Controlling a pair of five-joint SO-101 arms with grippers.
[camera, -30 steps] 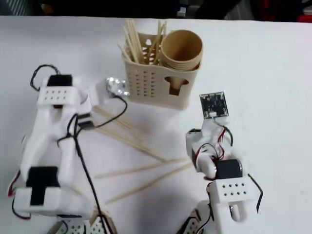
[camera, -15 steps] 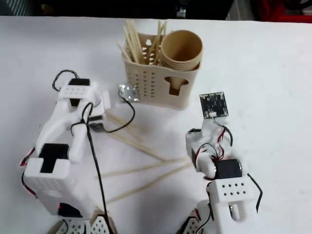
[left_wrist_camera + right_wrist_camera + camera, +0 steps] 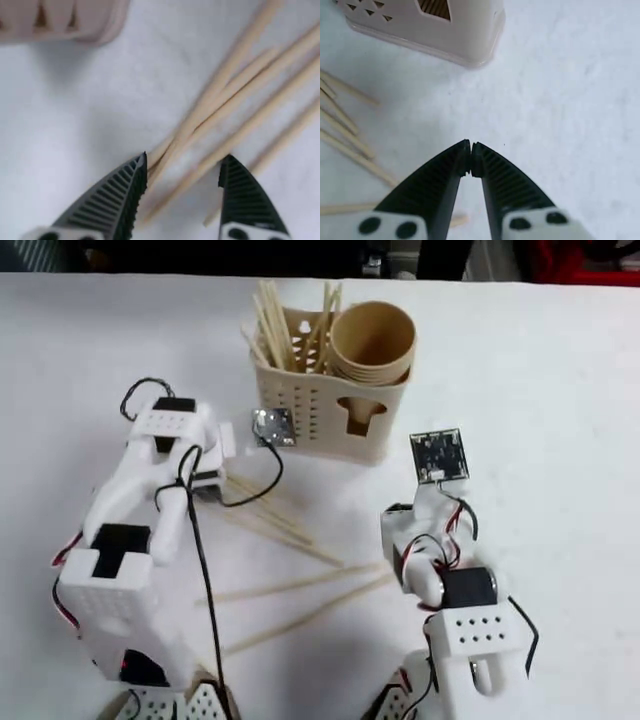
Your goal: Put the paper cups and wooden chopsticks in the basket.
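A beige perforated basket [image 3: 325,405] stands at the back centre of the table, holding stacked paper cups [image 3: 372,340] and several upright wooden chopsticks [image 3: 285,320]. More chopsticks [image 3: 290,585] lie loose on the table in front of it. My left gripper [image 3: 182,170] is open, its jaws straddling the ends of a few loose chopsticks [image 3: 225,110] just off the basket's near left corner [image 3: 65,22]. My right gripper [image 3: 470,159] is shut on nothing, low over bare table in front of the basket [image 3: 430,25].
The white left arm [image 3: 150,510] covers the table's left side and the right arm [image 3: 440,570] stands at the front right. Black cables [image 3: 200,570] trail along the left arm. The table's far right is bare white surface.
The left arm swung right and toward the basket, bringing its gripper over the ends of the loose chopsticks. The right arm kept still.
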